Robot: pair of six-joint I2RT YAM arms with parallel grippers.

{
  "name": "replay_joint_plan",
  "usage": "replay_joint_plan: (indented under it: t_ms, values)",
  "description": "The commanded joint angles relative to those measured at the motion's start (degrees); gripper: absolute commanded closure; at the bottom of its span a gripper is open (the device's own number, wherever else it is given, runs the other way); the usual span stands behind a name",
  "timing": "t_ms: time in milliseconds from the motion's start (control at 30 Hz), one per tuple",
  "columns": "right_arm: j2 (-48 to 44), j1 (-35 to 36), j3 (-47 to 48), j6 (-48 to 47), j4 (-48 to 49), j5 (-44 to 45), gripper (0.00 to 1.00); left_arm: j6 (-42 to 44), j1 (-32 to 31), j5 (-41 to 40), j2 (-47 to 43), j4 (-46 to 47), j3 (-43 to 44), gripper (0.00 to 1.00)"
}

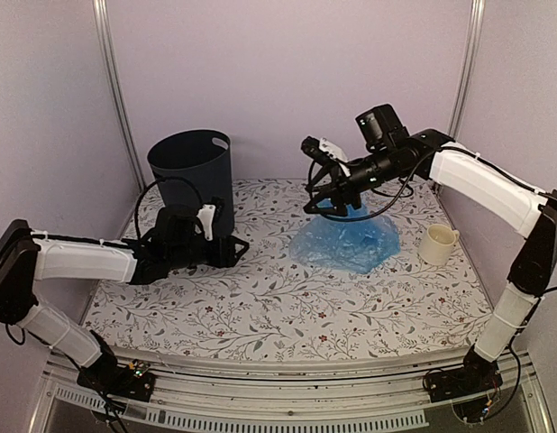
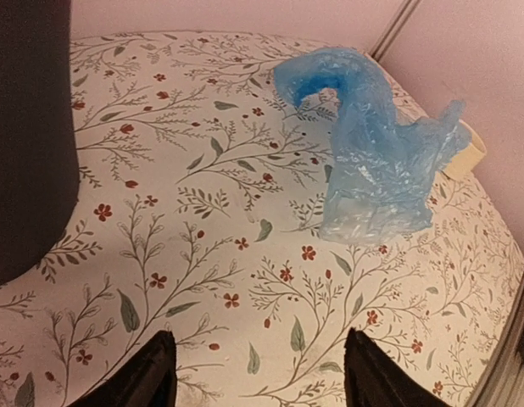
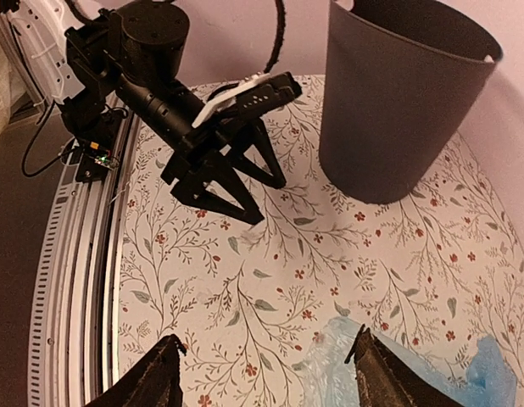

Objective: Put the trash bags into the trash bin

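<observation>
Right of the upright bin (image 1: 190, 171), the bag (image 1: 346, 242) slumps peak-up; left tool (image 2: 253, 343) and right tool (image 3: 266, 348) wide.

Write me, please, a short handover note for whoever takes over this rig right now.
Left pincer: open and empty, low over the table beside the foot of the trash bin.
Right pincer: open, holding nothing, just above the top of the trash bag.
Trash bag: crumpled in a heap on the table, to the right of the bin and apart from it, near the cream mug.
Done: nothing yet; the bag is outside the bin.
Left: grasp the bag, carry it over the bin's rim, and release it inside.
</observation>
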Motion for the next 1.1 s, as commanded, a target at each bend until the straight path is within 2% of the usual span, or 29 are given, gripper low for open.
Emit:
replay_joint_plan:
  t_ms: [0, 200, 267, 367, 433, 467, 533, 700, 867, 1067]
  values:
    - [-4.13, -11.80, -5.71, 1.09, -3.37, -3.79, 0.33, 5.25, -0.17, 11.80, 3.25, 6.74, 3.40, 0.31]
    - [-9.10, -25.23, -15.84, -3.26, -3.27, -0.94, 0.35, 4.43, -0.32, 18.09, 10.72, 9.40, 6.92, 0.30]
    - [-10.08, -27.21, -17.74, -6.83, -4.61, 1.02, 0.34, 3.67, -0.48, 19.80, 13.27, 10.38, 8.00, 0.30]
    - [-11.78, -27.11, -19.46, -18.09, -9.28, 3.79, 0.24, 3.44, -0.85, 20.52, 15.82, 10.74, 9.56, 0.31]
    - [-12.74, -25.71, -19.80, -23.78, -10.30, 6.51, 0.07, 3.34, -1.07, 20.57, 16.70, 10.79, 10.11, 0.31]
    - [-13.01, -24.35, -19.88, -25.97, -10.63, 8.47, 0.02, 3.25, -1.20, 20.49, 16.94, 10.80, 10.29, 0.31]
    - [-13.26, -20.97, -20.30, -30.37, -10.42, 13.50, 0.00, 3.04, -1.40, 20.13, 17.02, 10.83, 10.18, 0.32]
    - [-9.06, -14.56, -18.07, -37.34, -9.49, 21.32, 0.06, 2.64, -1.99, 19.37, 16.06, 11.00, 8.88, 0.32]
    - [0.34, -10.71, -10.88, -39.18, -12.89, 23.36, 0.15, 2.42, -2.48, 17.95, 13.74, 10.66, 7.05, 0.32]
    - [6.80, -8.14, -8.53, -40.37, -12.40, 27.55, 0.26, 1.73, -2.74, 16.68, 11.11, 10.99, 4.53, 0.32]
